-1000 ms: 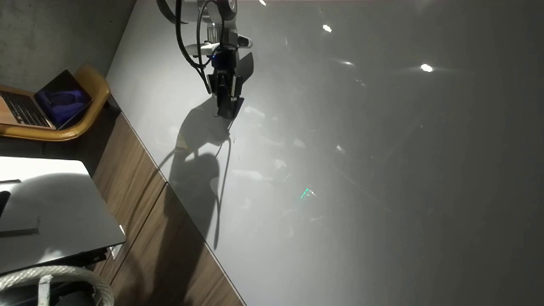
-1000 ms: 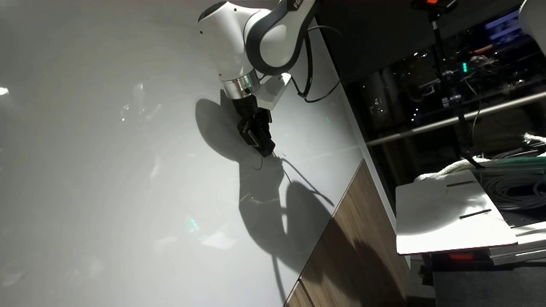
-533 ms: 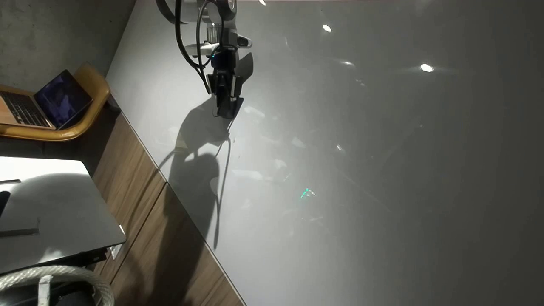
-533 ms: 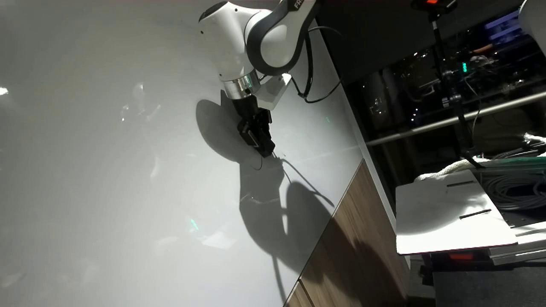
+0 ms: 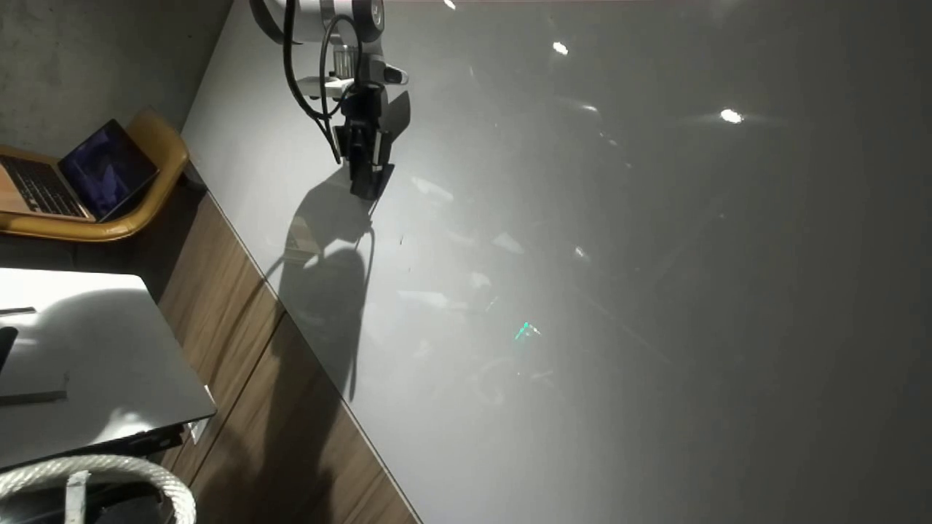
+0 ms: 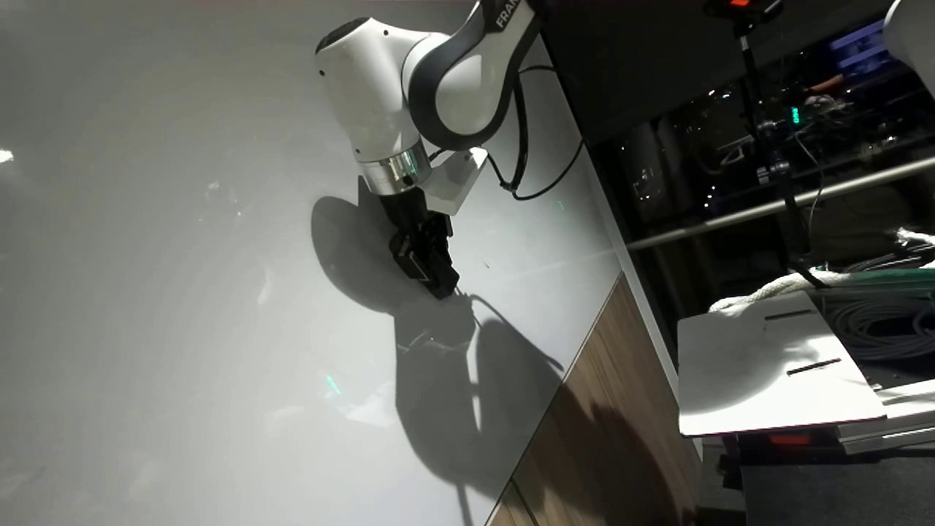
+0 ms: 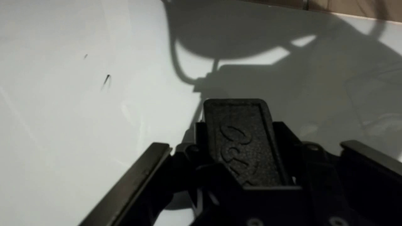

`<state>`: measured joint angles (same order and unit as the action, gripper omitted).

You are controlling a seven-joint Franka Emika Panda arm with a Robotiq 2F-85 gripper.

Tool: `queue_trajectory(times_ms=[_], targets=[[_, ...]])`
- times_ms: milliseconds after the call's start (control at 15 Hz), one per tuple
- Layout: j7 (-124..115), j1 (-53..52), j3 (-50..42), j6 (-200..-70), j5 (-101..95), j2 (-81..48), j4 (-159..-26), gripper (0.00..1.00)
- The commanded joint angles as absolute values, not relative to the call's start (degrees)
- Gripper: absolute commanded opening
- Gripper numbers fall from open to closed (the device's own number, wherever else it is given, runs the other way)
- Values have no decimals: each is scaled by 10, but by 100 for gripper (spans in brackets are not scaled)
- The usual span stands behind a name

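A rough, black, box-shaped block (image 7: pixel 245 144) is clamped in the fingers of the black metal gripper (image 7: pixel 240 128), near the shiny, flat white surface (image 7: pixel 62 141); touch is hard to see. It should be held flat.

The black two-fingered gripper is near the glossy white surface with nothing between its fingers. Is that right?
Not quite: it isn't empty. The wrist view shows the gripper shut on a textured black rectangular block, near the glossy white surface.
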<state>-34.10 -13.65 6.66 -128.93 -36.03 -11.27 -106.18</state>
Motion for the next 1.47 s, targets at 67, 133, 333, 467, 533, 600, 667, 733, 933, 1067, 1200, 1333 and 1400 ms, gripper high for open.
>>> queue_trajectory(times_ms=[67,133,333,467,533,600,667,733,933,1067,1200,1333,1400], targets=[[-339,-158,66,-1320,-372,-191,-980,29],[-337,-161,65,-1318,-371,-195,-977,29],[-334,-163,60,-1317,-369,-195,-978,29],[-331,-158,55,-1318,-371,-184,-989,29],[-327,-152,51,-1320,-373,-173,-999,29],[-323,-147,47,-1322,-374,-165,-1007,29],[-318,-140,42,-1325,-374,-150,-1020,29],[-315,-133,37,-1328,-374,-138,-1032,29],[-306,-111,24,-1341,-375,-101,-1072,29],[-294,-91,13,-1353,-377,-83,-1092,29],[-284,-74,5,-1366,-375,-69,-1108,29],[-279,-59,-1,-1384,-371,-62,-1125,29],[-279,-51,-3,-1394,-368,-61,-1133,29]])
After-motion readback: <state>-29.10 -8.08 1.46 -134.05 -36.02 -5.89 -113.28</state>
